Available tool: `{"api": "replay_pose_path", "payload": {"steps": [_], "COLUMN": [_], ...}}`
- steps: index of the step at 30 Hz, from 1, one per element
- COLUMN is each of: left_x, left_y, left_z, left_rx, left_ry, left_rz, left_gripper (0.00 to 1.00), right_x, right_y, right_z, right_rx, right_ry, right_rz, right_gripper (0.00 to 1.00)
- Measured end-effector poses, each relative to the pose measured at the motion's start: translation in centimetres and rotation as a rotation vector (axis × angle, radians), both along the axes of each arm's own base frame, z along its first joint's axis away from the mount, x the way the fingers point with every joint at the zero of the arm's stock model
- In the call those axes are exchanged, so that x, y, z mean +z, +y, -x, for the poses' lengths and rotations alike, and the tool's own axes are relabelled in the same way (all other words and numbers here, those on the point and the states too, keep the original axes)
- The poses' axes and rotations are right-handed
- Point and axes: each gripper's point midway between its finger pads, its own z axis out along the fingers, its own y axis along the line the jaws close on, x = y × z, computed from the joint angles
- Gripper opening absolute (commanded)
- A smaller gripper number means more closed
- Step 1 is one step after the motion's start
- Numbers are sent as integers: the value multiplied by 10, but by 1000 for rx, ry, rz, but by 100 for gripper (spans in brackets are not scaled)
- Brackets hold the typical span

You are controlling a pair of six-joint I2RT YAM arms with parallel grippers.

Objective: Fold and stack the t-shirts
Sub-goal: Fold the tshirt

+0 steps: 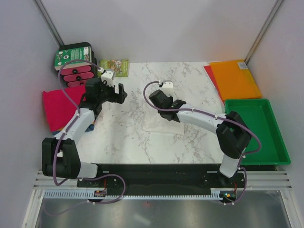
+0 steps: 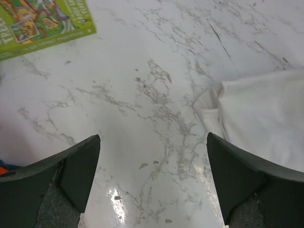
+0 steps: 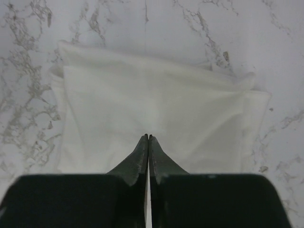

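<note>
Right tool (image 3: 148,138), closest to its own lens, has its dark jaws pressed together, tips above the folded plain white cloth t-shirt (image 3: 156,104) lying mid-surface; no layer is caught; the left tool (image 2: 153,142) gapes wide and empty over the white marble surface (image 2: 142,71). If only the top layer were pinched, a lift would likely peel the fold open. Counted: one white shirt; one folded magenta-pink cloth t-shirt (image 1: 59,107) at the left edge, anything beneath it too hidden to count; two tools.
</note>
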Motion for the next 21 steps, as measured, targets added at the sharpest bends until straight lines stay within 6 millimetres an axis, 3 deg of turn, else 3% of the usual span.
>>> {"api": "replay_pose_path", "payload": {"steps": [2, 5, 10, 17, 21], "left_x": [1, -15, -25, -10, -18], "left_y": [-9, -24, -48, -71, -76], "left_z": [9, 36, 69, 76, 75], "left_rx": [-52, -147, -278, -355, -370], "left_ry": [48, 162, 272, 271, 297], "left_rz": [-5, 7, 52, 61, 62], "left_gripper": [98, 94, 94, 93, 92], "right_x": [-2, -12, -35, -41, -45], "right_y": [9, 23, 32, 27, 27], "right_z": [-8, -26, -55, -98, -119], "right_rx": [6, 3, -17, -66, -75], "right_ry": [-4, 4, 35, 30, 36], "right_rz": [-13, -30, -40, -75, -112], "right_gripper": [0, 0, 0, 0, 0]}}
